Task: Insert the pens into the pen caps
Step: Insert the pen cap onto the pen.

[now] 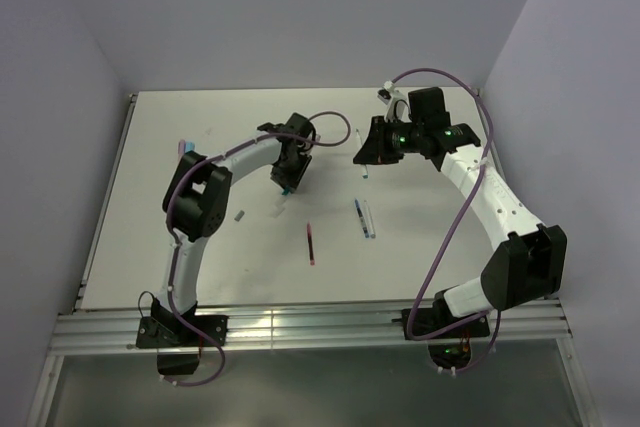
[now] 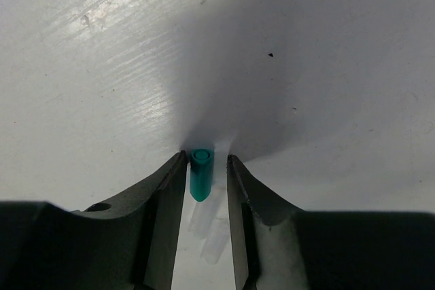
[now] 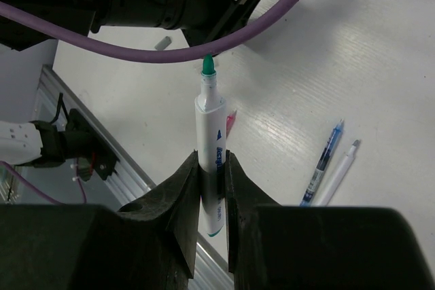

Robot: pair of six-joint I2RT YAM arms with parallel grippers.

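step: mating the green-tipped pen (image 3: 211, 110) to the teal cap (image 2: 200, 176). I judge the cap pickup isn't finished yet.
how, left side: I'd seat the left gripper (image 2: 206, 157) square on the cap's body with the bore clear of the pads. Then I'd lift it off the table (image 2: 102, 66) and face it to 2 o'clock, toward the other arm in the top view.
how, right side: I'd line the pen's axis with the bore first, then push straight. At an angle the tip skids off the rim or twists the cap out.
left jaws: narrow, bracketing the teal cap at the tips. It's near-touching at 9 o'clock with a sliver of gap at 3 o'clock. It isn't clamped yet.
cap: ringed end to 12 o'clock in the left wrist view.
loose pens: the red pen (image 1: 311, 244) lies at 5 o'clock from the left gripper. The blue pen (image 3: 325, 161) and white pen (image 3: 340, 171) lie side by side at 6 o'clock from the held pen.
right jaws: the right gripper (image 3: 212, 161) is nearly closed, pinching the green-tipped pen on its lower barrel, tip to 12 o'clock.
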